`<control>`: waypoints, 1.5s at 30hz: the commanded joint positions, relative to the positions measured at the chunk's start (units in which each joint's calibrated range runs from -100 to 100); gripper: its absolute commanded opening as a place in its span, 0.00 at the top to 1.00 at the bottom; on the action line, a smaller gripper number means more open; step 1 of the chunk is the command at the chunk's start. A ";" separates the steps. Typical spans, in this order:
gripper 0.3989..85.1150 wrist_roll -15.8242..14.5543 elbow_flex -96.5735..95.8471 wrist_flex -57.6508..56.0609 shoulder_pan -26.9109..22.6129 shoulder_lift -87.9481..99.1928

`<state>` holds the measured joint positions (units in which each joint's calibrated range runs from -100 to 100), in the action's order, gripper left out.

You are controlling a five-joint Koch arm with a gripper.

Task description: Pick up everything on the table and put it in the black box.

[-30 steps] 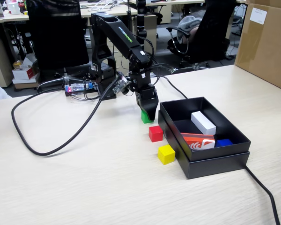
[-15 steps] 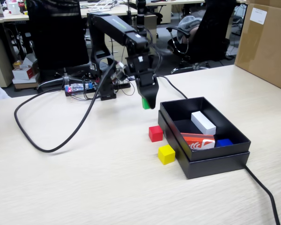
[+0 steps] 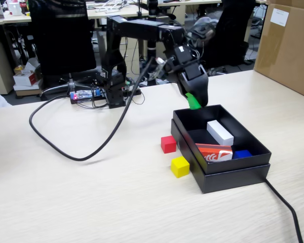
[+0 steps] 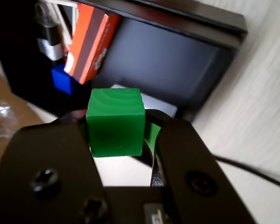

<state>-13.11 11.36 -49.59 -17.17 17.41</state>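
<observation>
My gripper (image 3: 194, 100) is shut on the green cube (image 3: 193, 101) and holds it in the air just above the far left rim of the black box (image 3: 233, 174). In the wrist view the green cube (image 4: 115, 122) sits clamped between the two black jaws of my gripper (image 4: 117, 128), with the black box (image 4: 177, 60) open beyond it. The red cube (image 3: 168, 144) and the yellow cube (image 3: 180, 166) rest on the table (image 3: 91, 197) just left of the box.
Inside the box lie a long white block (image 3: 220, 132), an orange-red packet (image 3: 214, 152) and a blue piece (image 3: 241, 154). A thick black cable (image 3: 81, 154) loops over the table's left. A brown carton (image 3: 289, 45) stands at the right; another cable (image 3: 286, 207) leaves the box's near corner.
The arm has lifted the green cube off the table and swung it right, from beside the box's left corner to above its far rim. The red and yellow cubes have not moved.
</observation>
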 commanded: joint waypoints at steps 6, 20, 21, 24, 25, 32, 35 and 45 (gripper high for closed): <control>0.92 6.15 3.14 7.22 -0.54 -5.19; 0.68 7.37 -7.28 14.65 0.05 -8.86; 0.67 7.37 -7.19 14.65 0.05 -8.40; 0.54 7.33 -6.56 14.47 0.39 -5.65; 0.54 7.33 -6.20 14.47 0.49 -4.16; 0.46 7.37 -2.75 14.47 3.32 12.94; 0.46 7.37 -4.93 13.44 5.47 17.87; 0.41 6.89 -26.05 13.35 8.84 23.38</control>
<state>-6.37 -14.83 -36.66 -8.67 35.92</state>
